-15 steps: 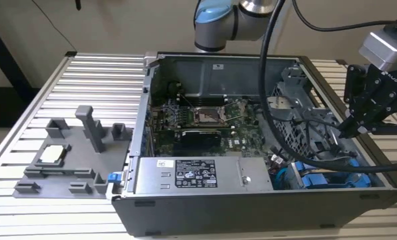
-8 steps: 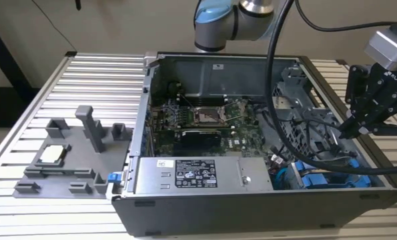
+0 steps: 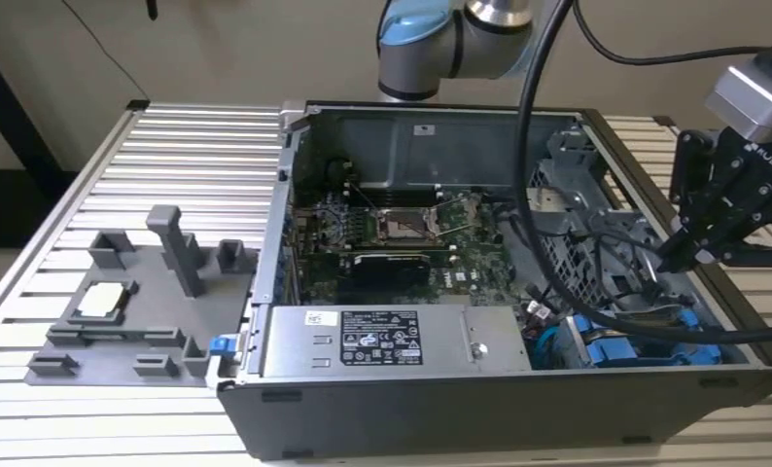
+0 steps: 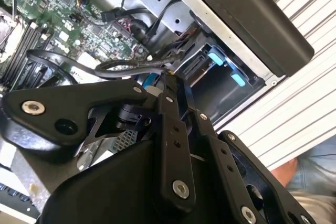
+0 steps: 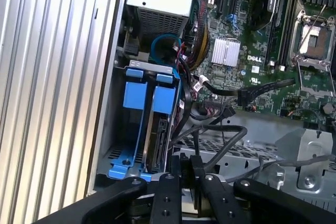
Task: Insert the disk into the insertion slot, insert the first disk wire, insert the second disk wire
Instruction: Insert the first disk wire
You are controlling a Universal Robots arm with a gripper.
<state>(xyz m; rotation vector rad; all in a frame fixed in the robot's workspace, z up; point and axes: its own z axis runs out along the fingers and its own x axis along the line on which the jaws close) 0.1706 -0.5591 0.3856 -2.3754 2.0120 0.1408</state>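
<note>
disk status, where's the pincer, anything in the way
pincer shut on black wire. disk seated in slot. loose cables crowd beside it.

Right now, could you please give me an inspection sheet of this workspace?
Surface: slatted metal table under an open computer case.
Job's things: disk in its blue carrier sits in the insertion slot, beside a second blue carrier.
Clutter: grey fixture on the table, exterior view's left.
Grippers: gripper close over the insertion slot's end, near the disk.
Cables: black wires loop beside the disk; thick cable hangs from the arm.
Surroundings: pale wall behind.
</note>
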